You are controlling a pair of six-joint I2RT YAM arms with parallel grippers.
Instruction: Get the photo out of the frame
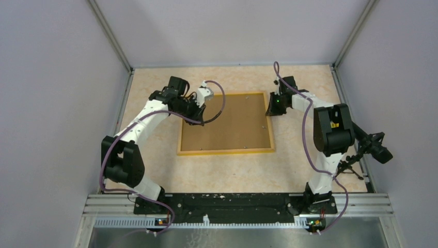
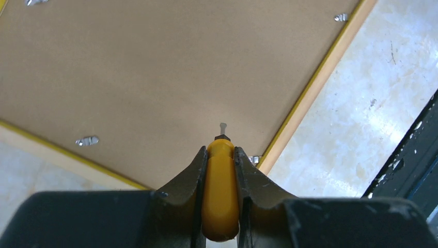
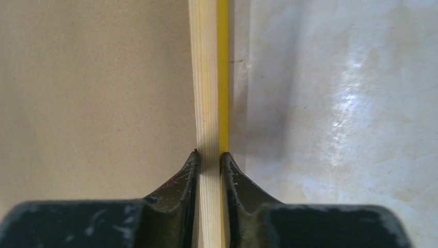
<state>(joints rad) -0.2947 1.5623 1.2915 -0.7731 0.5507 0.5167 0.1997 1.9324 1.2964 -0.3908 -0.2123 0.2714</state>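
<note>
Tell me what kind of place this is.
Probably a robotics lab test cell: left arm and right arm bolted to a metal rail, plain grey partition walls boxing in the table, a picture frame lying back up on it.

Top camera looks down; wrist cameras closely face the frame (image 1: 225, 126).

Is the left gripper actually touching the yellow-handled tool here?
Touching. The left wrist view shows both fingers of the left gripper pressed flush against the yellow-handled tool, with no gap on either side.
</note>
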